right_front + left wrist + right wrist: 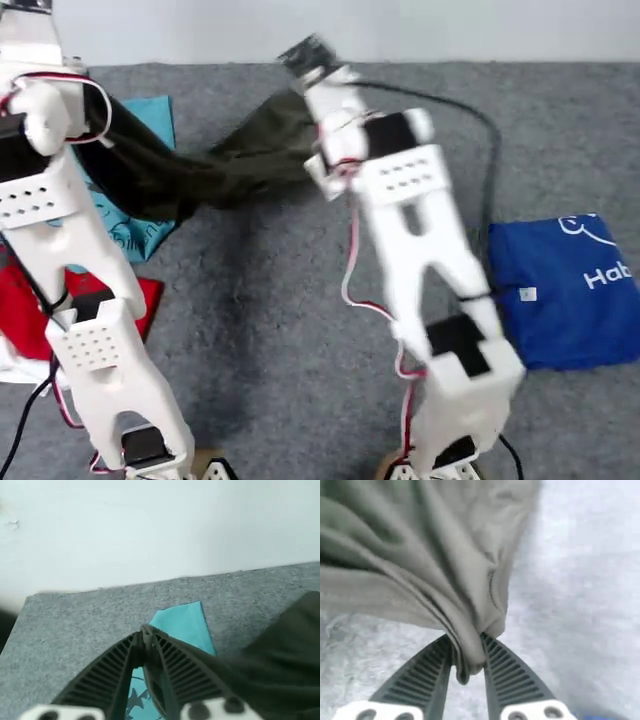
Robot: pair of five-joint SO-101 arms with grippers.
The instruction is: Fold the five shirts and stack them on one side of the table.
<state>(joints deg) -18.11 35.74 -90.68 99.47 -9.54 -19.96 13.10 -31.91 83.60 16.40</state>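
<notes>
we have the dark olive shirt (230, 165) lifted off the surface (260, 340), strung between the two arms across its far half. the right pincer (467, 641) is clenched on a bunched fold of the shirt's edge. the cloth is squeezed between the ribbed fingers (512, 680) and spills away from them in heavy pleats. the left pincer (145, 632) is closed tip to tip, and the olive cloth runs right up along one finger. because the shirt hangs taut from that arm in the high view, we judge it is pinched there too, though the bite itself is hidden from us. holding two points apart like this lets the shirt's own weight pull it flat, which we take to be the spreading step before any fold.

under the left end a teal shirt (140, 235) lies flat on the surface. nearer the left arm's base is a red shirt (20, 315) with something white (10, 368) beside it, and we read these as the unfolded heap. a blue shirt (560, 300) lies folded on the right side, by the right arm's base and well apart from the heap, so that side looks like the stack's place. in our judgement one shirt is folded and the rest are yet to do.
</notes>
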